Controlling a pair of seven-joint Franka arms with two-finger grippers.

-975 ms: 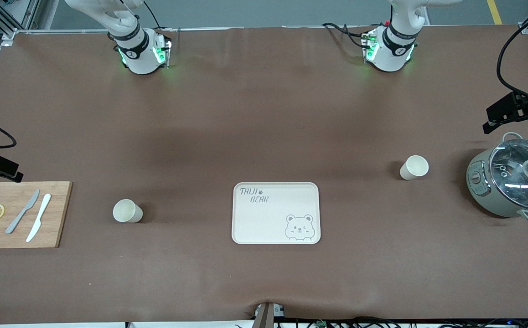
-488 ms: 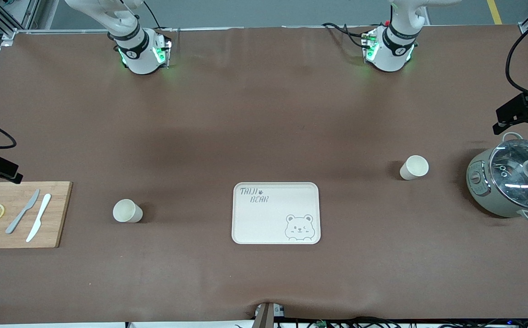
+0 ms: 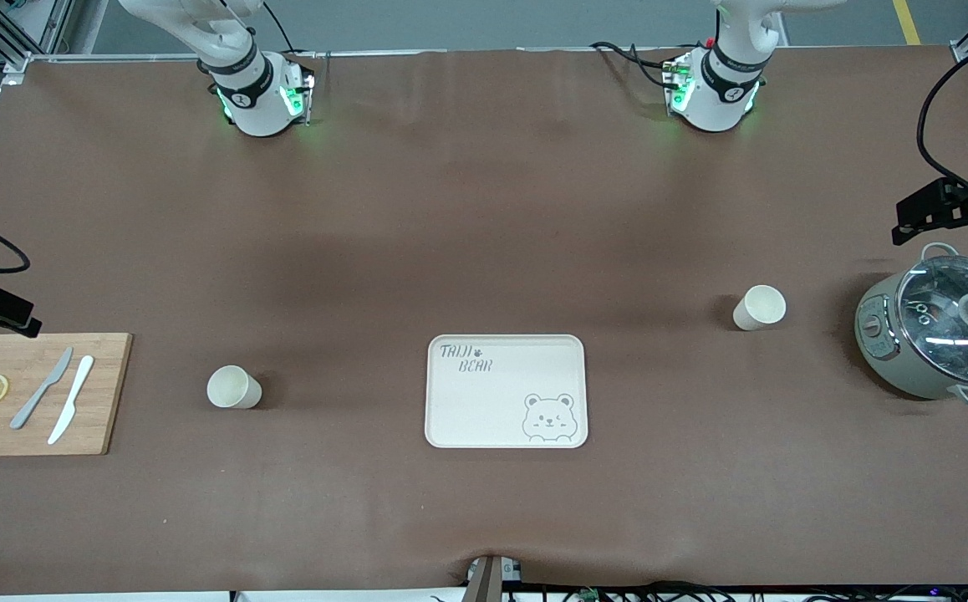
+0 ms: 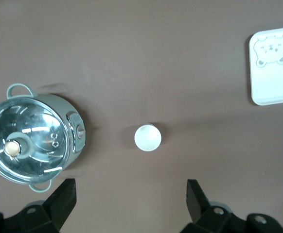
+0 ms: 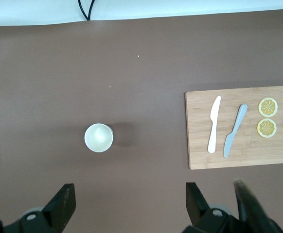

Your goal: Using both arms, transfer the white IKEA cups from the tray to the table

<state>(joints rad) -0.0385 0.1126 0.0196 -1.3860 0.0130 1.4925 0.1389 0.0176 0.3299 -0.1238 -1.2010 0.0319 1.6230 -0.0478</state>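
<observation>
Standing upright on the brown mat-covered table (image 3: 484, 209), two plain cream-white tapered cups (image 3: 234, 388) (image 3: 759, 308) flanking the empty cream bear-print tray (image 3: 442, 393), both black grippers (image 4: 129, 196) (image 5: 127, 199) hanging spread wide above.

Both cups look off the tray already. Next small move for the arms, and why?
Probably none beyond parking both arms. The tray holds nothing. One cup stands upright on the table toward the right arm's end, the other cup toward the left arm's end. The left gripper and right gripper are open and hold nothing, high above the cups.
</observation>
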